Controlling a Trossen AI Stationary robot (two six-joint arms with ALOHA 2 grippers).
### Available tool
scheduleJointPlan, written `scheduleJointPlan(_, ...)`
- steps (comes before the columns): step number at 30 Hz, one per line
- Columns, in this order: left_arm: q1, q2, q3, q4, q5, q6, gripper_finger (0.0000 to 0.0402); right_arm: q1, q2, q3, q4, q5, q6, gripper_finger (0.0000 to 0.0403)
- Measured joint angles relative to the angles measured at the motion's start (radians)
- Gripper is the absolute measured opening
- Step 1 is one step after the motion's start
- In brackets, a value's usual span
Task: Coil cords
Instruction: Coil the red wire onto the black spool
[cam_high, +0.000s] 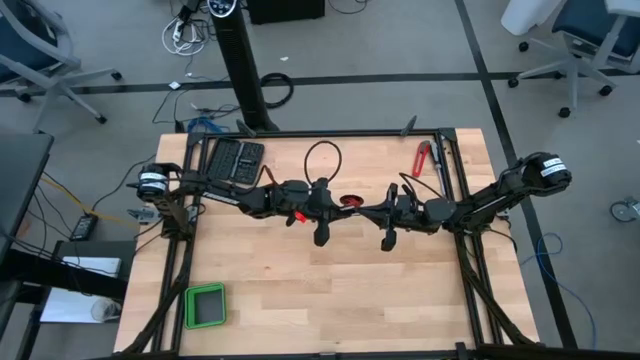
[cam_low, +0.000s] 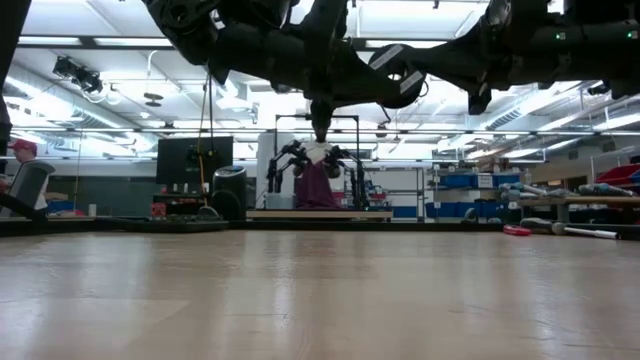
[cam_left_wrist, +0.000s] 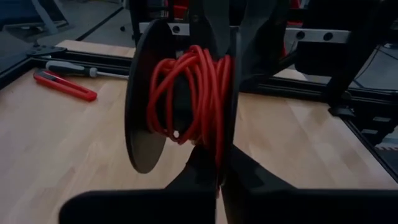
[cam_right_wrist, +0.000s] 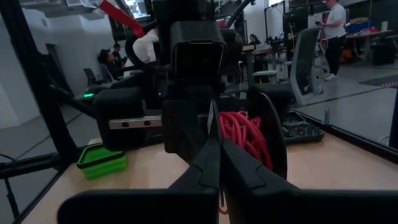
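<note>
Meeting above mid-table, the left gripper (cam_left_wrist: 219, 180) and right gripper (cam_right_wrist: 219, 180) both pinch shut on a black spool (cam_left_wrist: 146, 118) wound with the red cord (cam_left_wrist: 189, 93). A red-handled tool (cam_high: 422, 158), black tool case and green box (cam_high: 206, 305) lie well apart near the table's (cam_high: 300, 290) edges.

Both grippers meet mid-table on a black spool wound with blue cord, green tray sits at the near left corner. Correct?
Not quite: the cord wound on the black spool is red, not blue, as the left wrist view shows. The rest holds: the left gripper and right gripper meet mid-table, and the green tray sits at the near left corner.
</note>
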Motion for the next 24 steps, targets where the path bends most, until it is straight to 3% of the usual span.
scheduleJointPlan(10,0.000,0.000,0.002,-0.025,-0.005,-0.002,0.0001,0.007,-0.011,0.000,-0.020,-0.005,0.007,0.0052)
scheduleJointPlan(15,0.003,-0.002,0.004,-0.050,0.009,-0.021,0.0001,0.019,-0.068,-0.026,-0.016,0.047,-0.003,0.0079)
scheduleJointPlan(24,0.002,-0.002,0.004,-0.164,0.082,-0.027,0.0000,0.011,-0.127,-0.061,-0.069,0.063,0.003,0.0080)
